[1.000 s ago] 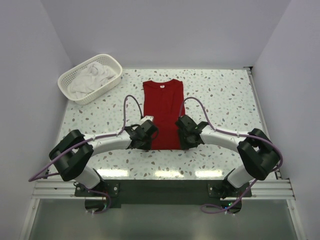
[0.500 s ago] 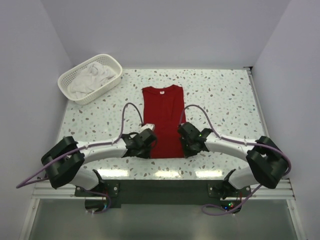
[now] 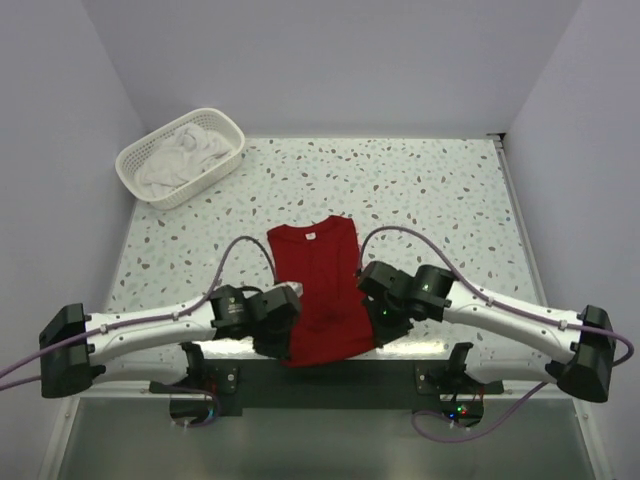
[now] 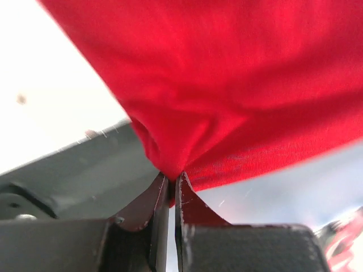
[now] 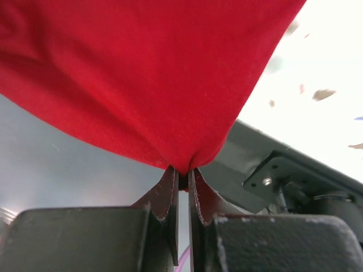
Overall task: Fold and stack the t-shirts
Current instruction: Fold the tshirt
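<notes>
Robot lab test cell, not a home. Plain pale walls [image 3: 330, 60] box in three sides of a speckled table [image 3: 450, 190]. The left arm [image 3: 150, 325] and right arm [image 3: 510, 312] are bolted by an aluminium rail [image 3: 130, 382] along the frame bottom, with purple cables [image 3: 400, 230] exposed. White lattice basket [image 3: 205, 180] upper left.

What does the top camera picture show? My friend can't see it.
The left arm and right arm grip the near corners of a red t-shirt in shut jaws, its hem past the table's near edge. White t-shirts sit in a basket far left.
</notes>
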